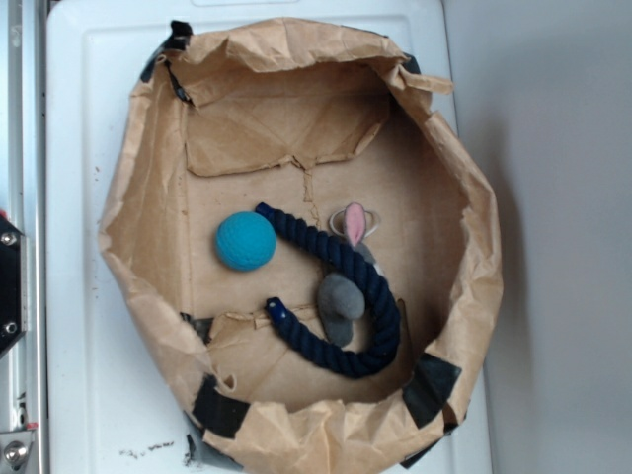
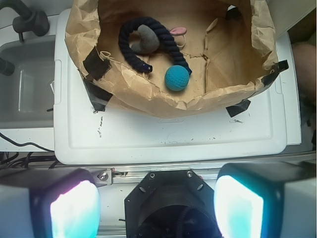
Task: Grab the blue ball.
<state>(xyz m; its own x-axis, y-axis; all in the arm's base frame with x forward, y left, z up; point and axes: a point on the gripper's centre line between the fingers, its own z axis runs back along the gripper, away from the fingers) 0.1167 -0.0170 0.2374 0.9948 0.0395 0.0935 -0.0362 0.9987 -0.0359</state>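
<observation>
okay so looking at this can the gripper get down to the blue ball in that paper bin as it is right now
Probably yes. The blue ball lies uncovered on the floor of the paper bin, with open space above it. The rope touches or nearly touches its one side. The gripper is open, outside the bin.

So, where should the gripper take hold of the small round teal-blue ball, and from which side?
Probably from straight above, closing across the middle of the teal-blue ball. It is round, so any width serves; the dark navy rope touches one side, so set the fingers clear of it.
</observation>
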